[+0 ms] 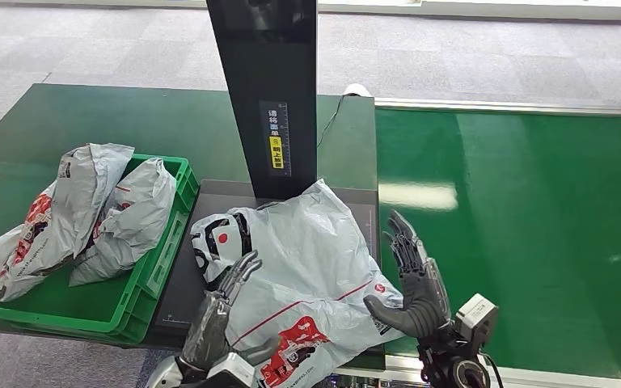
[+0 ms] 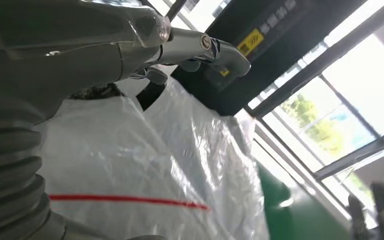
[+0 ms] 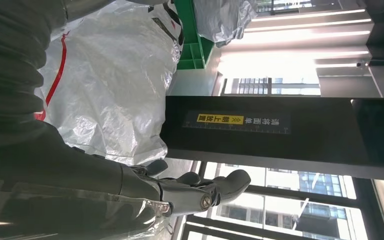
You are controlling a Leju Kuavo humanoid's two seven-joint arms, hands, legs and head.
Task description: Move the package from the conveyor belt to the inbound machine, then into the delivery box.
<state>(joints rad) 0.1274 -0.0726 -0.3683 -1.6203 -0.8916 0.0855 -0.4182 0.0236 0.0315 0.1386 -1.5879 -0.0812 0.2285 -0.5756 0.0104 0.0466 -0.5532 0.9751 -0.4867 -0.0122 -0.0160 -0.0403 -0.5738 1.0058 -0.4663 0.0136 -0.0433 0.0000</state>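
Grey package [image 1: 307, 259] on inbound machine [image 1: 268, 89] platform, flanked by left hand [image 1: 214, 311] and right hand [image 1: 412, 279], fingers spread, holding nothing.

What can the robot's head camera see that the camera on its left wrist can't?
Head view alone: the green crate holding two grey bags, the wide green conveyor belt, and the right hand open beside the package.

Left wrist view alone: big windows with trees outside.

Both: the grey package with red markings, the left hand open beside it, and the black inbound machine with its yellow label behind it.
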